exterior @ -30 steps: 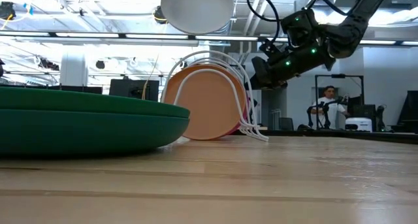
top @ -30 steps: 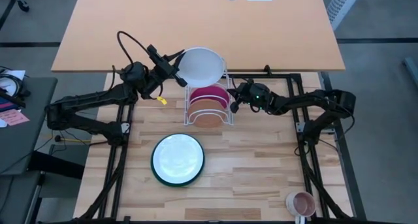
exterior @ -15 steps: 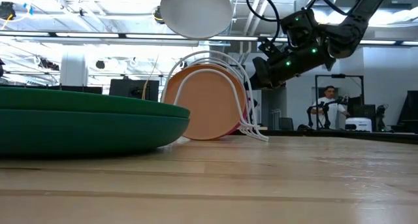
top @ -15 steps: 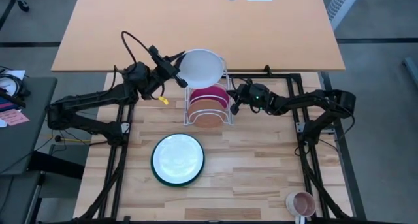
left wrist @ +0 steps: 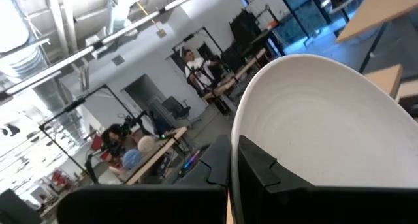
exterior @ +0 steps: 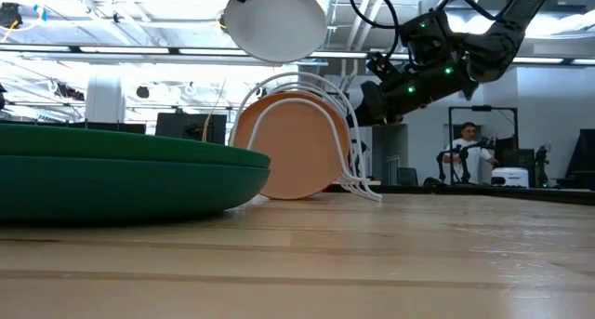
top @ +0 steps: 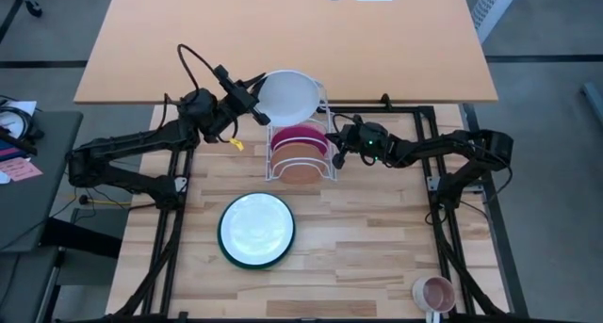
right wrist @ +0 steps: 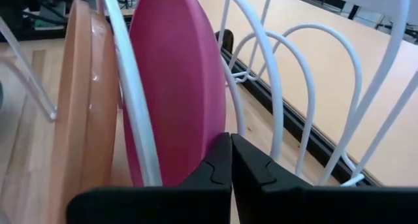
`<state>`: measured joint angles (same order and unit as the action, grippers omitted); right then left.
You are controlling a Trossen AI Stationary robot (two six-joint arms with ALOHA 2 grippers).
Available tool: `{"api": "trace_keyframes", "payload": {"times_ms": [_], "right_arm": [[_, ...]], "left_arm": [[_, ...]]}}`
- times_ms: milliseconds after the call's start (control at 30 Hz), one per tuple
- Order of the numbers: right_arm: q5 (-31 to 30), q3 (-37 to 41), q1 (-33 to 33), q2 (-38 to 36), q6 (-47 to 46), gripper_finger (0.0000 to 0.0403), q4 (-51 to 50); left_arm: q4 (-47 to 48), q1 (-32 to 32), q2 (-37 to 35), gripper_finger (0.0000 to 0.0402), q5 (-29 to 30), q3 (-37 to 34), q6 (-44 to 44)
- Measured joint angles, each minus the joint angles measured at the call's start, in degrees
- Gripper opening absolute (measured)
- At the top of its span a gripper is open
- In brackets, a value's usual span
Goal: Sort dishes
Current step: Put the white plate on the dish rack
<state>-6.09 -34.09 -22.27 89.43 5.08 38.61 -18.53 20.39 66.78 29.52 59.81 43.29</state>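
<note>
My left gripper (top: 252,104) holds the white plate (top: 290,95) in the air over the far end of the white wire rack (top: 270,163). The magenta plate (top: 301,137) and the terracotta plate (top: 301,166) stand on edge in the rack's slots. The dark green plate (top: 226,231) lies flat on the table nearer me. My right gripper (top: 336,153) is shut at the rack's right side, its tips at the magenta plate's rim (right wrist: 222,113). My left gripper pinches the white plate's rim (left wrist: 236,129) between its two fingers, one finger (left wrist: 261,168) on the plate's hollow face and one behind it. The plate (exterior: 274,21) is lifted clear and tilted. My right gripper: I cannot tell whether its shut tips touch the magenta plate.
A small pink mug (top: 435,292) stands at the table's near right corner. Bare wood lies between the green plate and the mug. A second tabletop sits beyond the far edge. A person stands far back in the room (exterior: 462,156).
My left gripper has shifted a little toward the table's left with the white plate, and the plate has tipped slightly more.
</note>
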Motion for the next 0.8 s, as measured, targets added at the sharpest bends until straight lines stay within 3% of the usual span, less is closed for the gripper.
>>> {"api": "trace_keyframes", "payload": {"times_ms": [300,533,633,800], "right_arm": [[0.22,0.02,0.21,0.00,2.52,0.0004,-0.01],[0.24,0.03,0.22,0.00,2.94,0.0004,-0.02],[0.24,0.06,0.49,0.00,2.96,0.0004,-0.02],[0.24,0.07,0.50,-0.02,3.15,0.0004,-0.20]], "left_arm": [[2.10,2.42,0.00,0.0000,-0.31,0.00,0.54],[1.40,3.17,1.57,0.0000,-7.01,-1.43,1.75],[-6.11,2.70,3.82,0.0000,-4.24,-4.75,8.47],[-16.43,2.09,4.50,0.0000,-3.98,-8.75,9.99]]}}
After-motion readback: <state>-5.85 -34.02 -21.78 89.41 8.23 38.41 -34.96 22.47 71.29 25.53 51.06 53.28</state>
